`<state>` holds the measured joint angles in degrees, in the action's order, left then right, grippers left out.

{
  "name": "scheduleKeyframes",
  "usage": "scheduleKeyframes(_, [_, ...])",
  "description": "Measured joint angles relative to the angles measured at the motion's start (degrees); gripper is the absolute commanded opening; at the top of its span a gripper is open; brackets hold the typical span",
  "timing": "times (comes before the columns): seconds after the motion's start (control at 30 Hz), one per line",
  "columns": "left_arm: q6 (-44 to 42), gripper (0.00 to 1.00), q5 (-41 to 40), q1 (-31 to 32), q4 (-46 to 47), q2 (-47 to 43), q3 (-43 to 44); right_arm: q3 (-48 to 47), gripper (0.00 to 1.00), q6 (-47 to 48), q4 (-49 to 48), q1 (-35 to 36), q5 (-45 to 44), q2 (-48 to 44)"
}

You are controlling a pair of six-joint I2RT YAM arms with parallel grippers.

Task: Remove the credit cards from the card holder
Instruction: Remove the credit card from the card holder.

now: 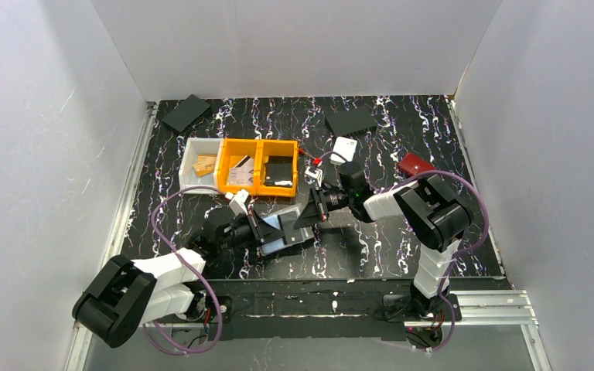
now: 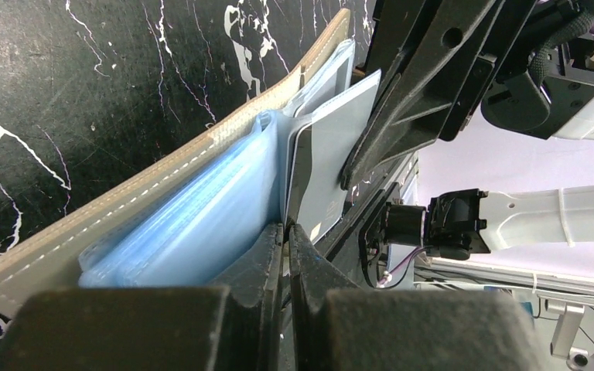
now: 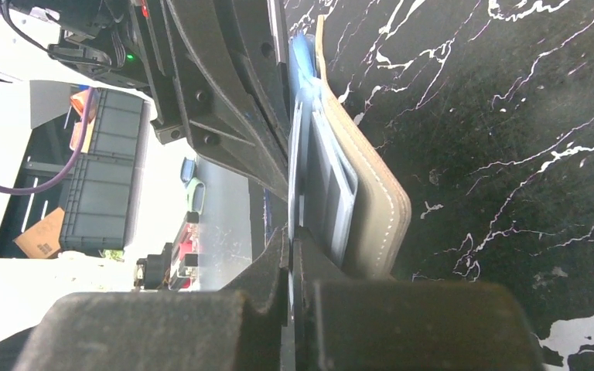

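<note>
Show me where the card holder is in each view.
Top external: card holder just below picture centre.
Left wrist: its taupe cover runs diagonally from bottom left to top centre, with blue sleeves inside.
Right wrist: edge-on and upright, just right of centre.
Shared landmark: the black marbled table behind it.

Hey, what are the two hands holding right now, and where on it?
The left hand pinches the card holder by its pale blue inner edge; right hand pinches a credit card by its protruding edge.
</note>
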<state>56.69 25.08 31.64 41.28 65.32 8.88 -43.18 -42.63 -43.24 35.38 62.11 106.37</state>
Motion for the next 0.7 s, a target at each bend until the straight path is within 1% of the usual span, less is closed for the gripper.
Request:
scheduleKeyframes(0.03, [0.00,0.00,0.15,-0.07,0.28,0.02,-0.15,-0.11,0.02,0.52,0.46,0.00,0.02,0.00])
scheduleKeyframes(0.13, [0.13,0.00,0.74,-0.61,1.88,-0.11,-1.22,-1.20,0.14,3.06,3.89,0.15,0.11,0.09])
scheduleKeyframes(0.2, [0.09,0.00,1.14,-1.18,2.71,-0.42,-2.10,-2.19,0.16,4.81,6.29,0.42,0.26,0.50])
scheduleKeyframes(0.37, [-0.04,0.00,1.95,-2.84,4.02,-0.26,-3.85,-4.44,0.15,9.60,12.35,1.05,0.24,2.84])
scheduleKeyframes(0.57, [-0.35,0.00,3.10,-3.93,5.55,2.54,-4.87,-5.46,0.07,13.60,18.14,1.31,0.13,4.07])
scheduleKeyframes(0.7, [-0.39,0.00,3.96,-4.85,7.65,4.66,-5.51,-6.34,0.05,15.19,20.15,1.55,-0.13,4.66])
